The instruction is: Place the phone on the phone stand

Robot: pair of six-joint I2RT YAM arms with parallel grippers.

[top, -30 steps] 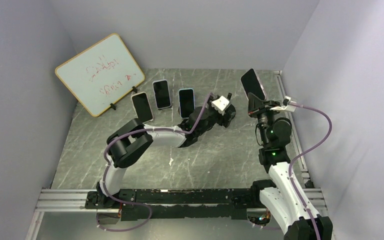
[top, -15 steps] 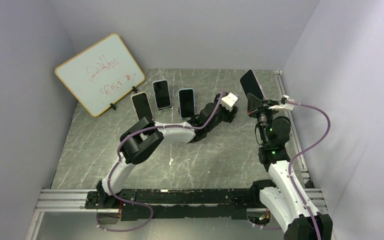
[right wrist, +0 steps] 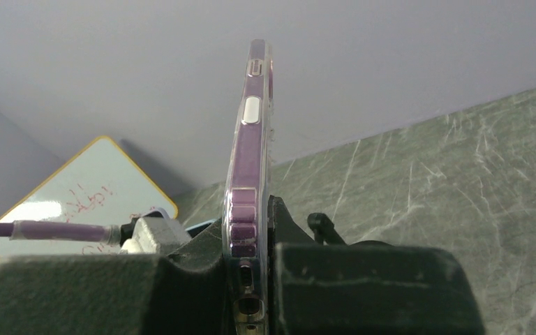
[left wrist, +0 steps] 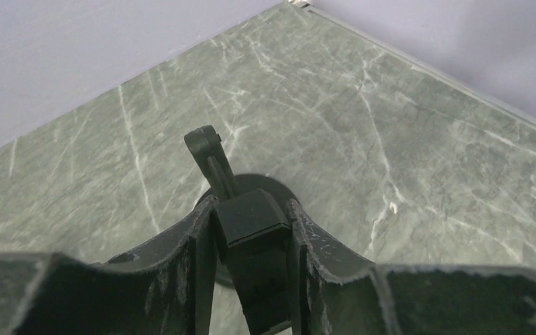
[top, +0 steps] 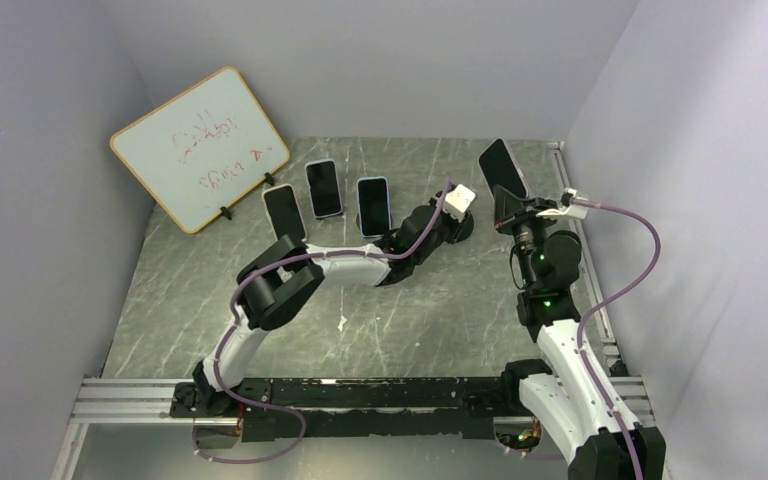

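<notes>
A black phone stand (left wrist: 248, 220) with a round base and a hooked arm (left wrist: 206, 143) sits on the green marble table. My left gripper (left wrist: 248, 209) is shut on its block; in the top view the left gripper (top: 457, 222) is at the table's back centre-right. My right gripper (top: 513, 208) is shut on the lower end of a purple phone (top: 501, 167) in a clear case and holds it upright in the air just right of the stand. In the right wrist view the phone (right wrist: 251, 160) stands edge-on between the fingers of the right gripper (right wrist: 251, 237), and the stand's hook (right wrist: 323, 227) shows just behind.
Three other phones (top: 285, 213) (top: 323, 188) (top: 373, 206) lean on stands at the back left. A whiteboard (top: 200, 148) with red writing leans on the left wall. Walls close in at the back and on the right. A purple cable (top: 620, 260) loops by the right arm.
My left arm has moved only slightly, and its gripper has shut on the stand. The right gripper has stayed almost still with the phone.
</notes>
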